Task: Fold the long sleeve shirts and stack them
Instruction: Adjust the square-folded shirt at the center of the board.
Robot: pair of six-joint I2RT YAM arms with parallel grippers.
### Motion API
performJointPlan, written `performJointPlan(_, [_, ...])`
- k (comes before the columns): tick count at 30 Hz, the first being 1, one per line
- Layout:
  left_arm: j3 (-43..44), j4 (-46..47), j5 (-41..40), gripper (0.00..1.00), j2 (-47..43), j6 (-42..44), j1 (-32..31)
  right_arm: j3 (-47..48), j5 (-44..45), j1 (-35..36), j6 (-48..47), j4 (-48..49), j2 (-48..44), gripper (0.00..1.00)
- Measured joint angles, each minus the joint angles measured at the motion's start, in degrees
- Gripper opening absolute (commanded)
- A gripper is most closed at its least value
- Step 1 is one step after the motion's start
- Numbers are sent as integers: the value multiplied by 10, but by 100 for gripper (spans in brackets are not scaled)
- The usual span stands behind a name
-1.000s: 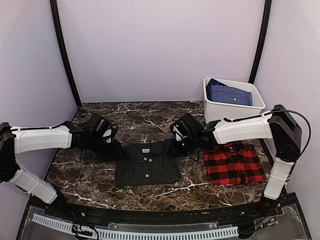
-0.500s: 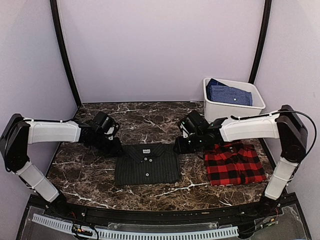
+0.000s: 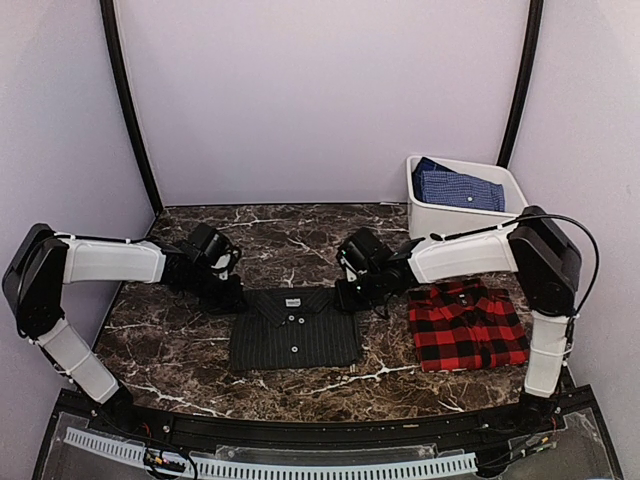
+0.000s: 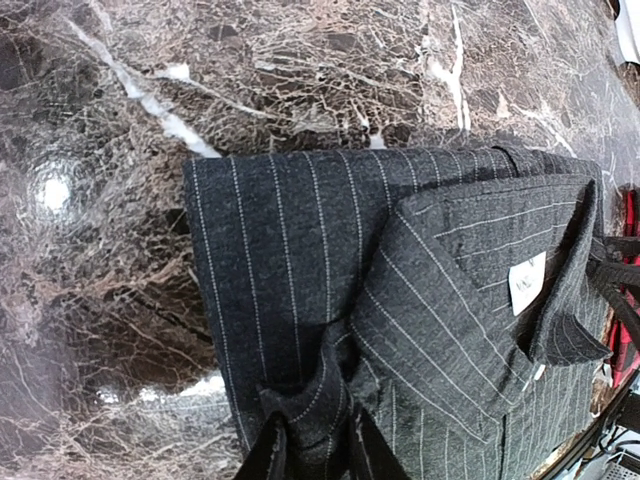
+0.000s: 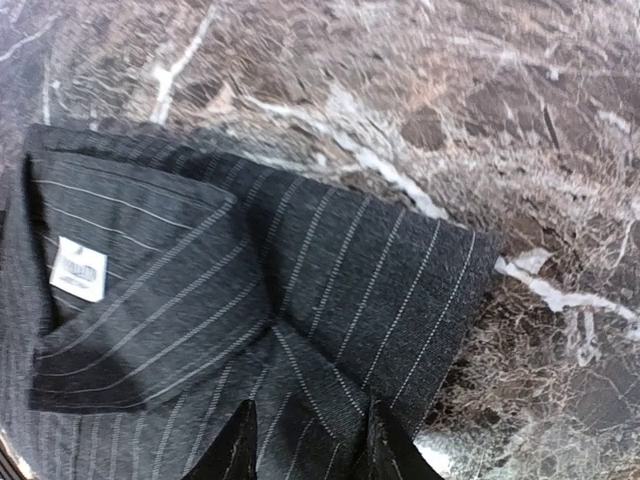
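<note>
The charcoal pinstriped shirt lies folded at the table's middle, collar toward the back. My left gripper is at its upper left corner. In the left wrist view that gripper is shut on a bunched ridge of the pinstriped cloth. My right gripper is at the shirt's upper right corner. There it stands open, with its fingers pressed down on the puckering cloth. The red-and-black plaid shirt lies folded to the right, untouched.
A white bin at the back right holds a folded blue shirt. The plaid shirt lies just in front of it. Dark marble table runs behind both grippers, with purple walls close around.
My left jaws have closed on the shirt's left shoulder cloth. My right gripper has opened and come left and down onto the right shoulder. The shirts have not shifted.
</note>
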Motion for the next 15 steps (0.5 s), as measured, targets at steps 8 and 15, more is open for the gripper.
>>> performJointPlan(8, [0, 5, 7, 16, 0, 2, 2, 0, -5, 0, 1, 0, 8, 31])
performJointPlan(15, [0, 9, 12, 9, 0, 4, 2, 0, -19, 0, 4, 6, 13, 10])
